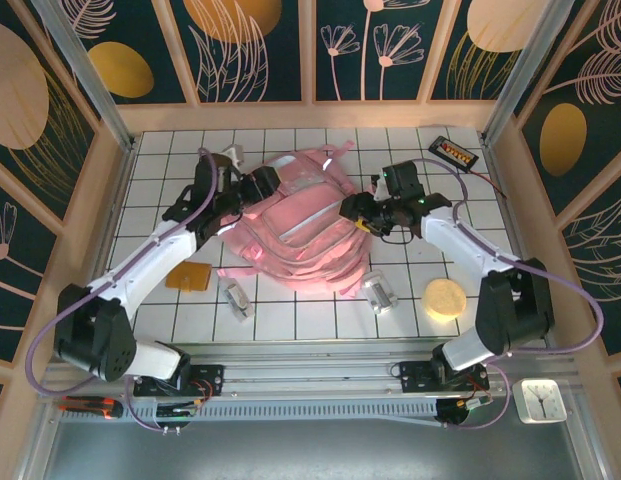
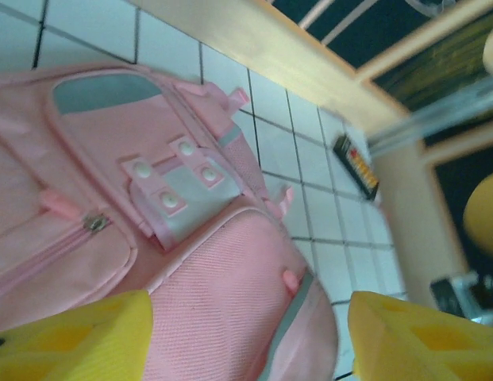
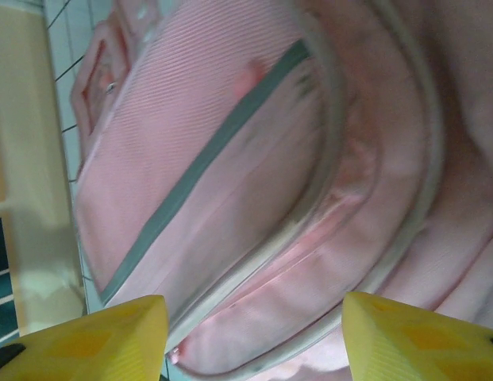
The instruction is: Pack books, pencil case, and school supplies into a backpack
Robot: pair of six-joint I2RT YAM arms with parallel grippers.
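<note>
Top external view puts the backpack (image 1: 300, 235) flat in the middle of the worktop, a little toward the far edge, with my two arms reaching in from either side of it. My left jaws hover over its left shoulder and my right jaws sit at its right flank. Both wrist views settle their state: the yellow fingertips (image 2: 71, 337) on the left stand wide apart with only pink fabric beyond them, and the right fingertips (image 3: 87, 341) are likewise spread, gripping nothing.

The backpack looks closed to me, so I judge the step in hand is getting it open before anything goes in. To do that well I should give each side its own job. One pair of jaws should pin the soft fabric close beside the zip so the bag cannot slide across the tiles. The other should pinch the small zip pull (image 2: 94, 224) squarely, not a fold of cloth, and draw it along the seam's curve rather than straight up.

The orange-brown pad (image 1: 190, 277) waits near the near left of the worktop. Silver clip pieces (image 1: 236, 299) lie toward the near edge, clear of both arms, so a low sweep could knock them.
</note>
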